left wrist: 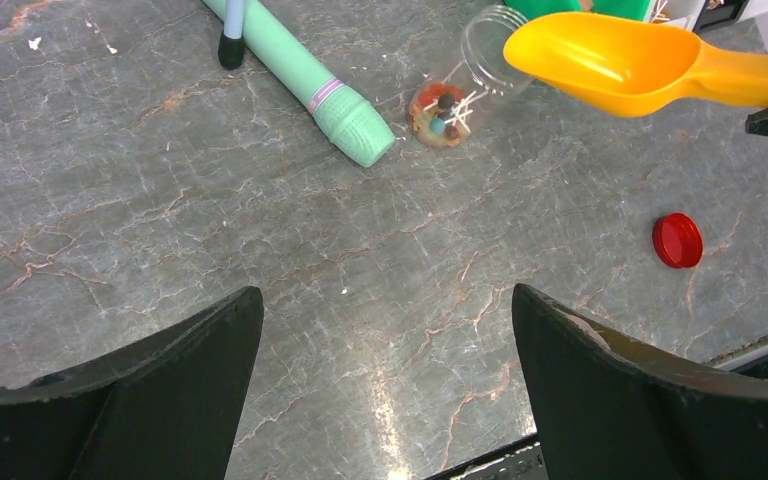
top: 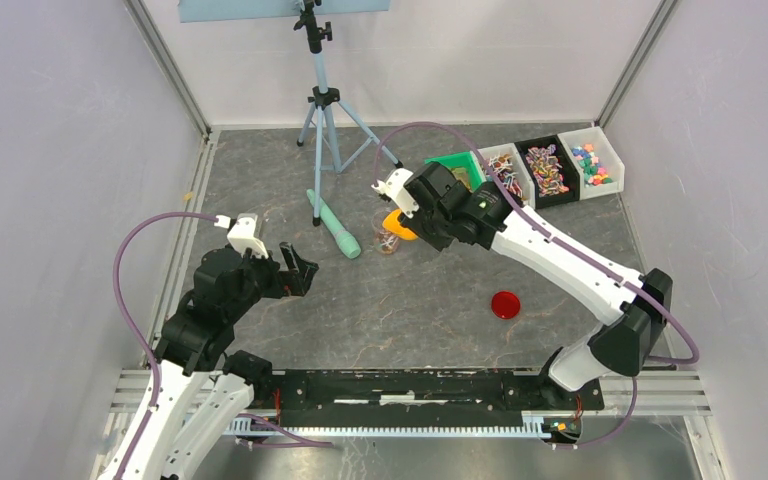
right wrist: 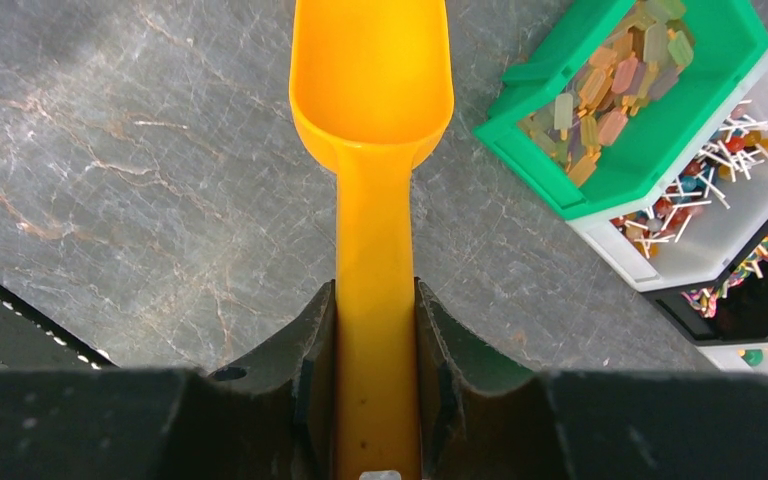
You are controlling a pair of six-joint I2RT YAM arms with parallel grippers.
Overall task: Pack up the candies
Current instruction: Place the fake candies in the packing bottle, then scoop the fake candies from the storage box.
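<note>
My top view looks down from above and behind the arm bases over the whole table (top: 410, 320). My left wrist camera slants across it; the right wrist one sits close along the orange scoop (right wrist: 370, 90), seen in all three.

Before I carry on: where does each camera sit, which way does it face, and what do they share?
Top external: above and behind the bases, looking down on the table; both arms show, left gripper open, right gripper holding the orange scoop.
Left wrist: low over the table, facing the clear jar with candies and the red lid; its open fingers frame the bottom.
Right wrist: looks along the scoop toward the green bin; its fingers clamp the handle.
Shared: scoop in all three; jar and lid in top and left wrist.
</note>
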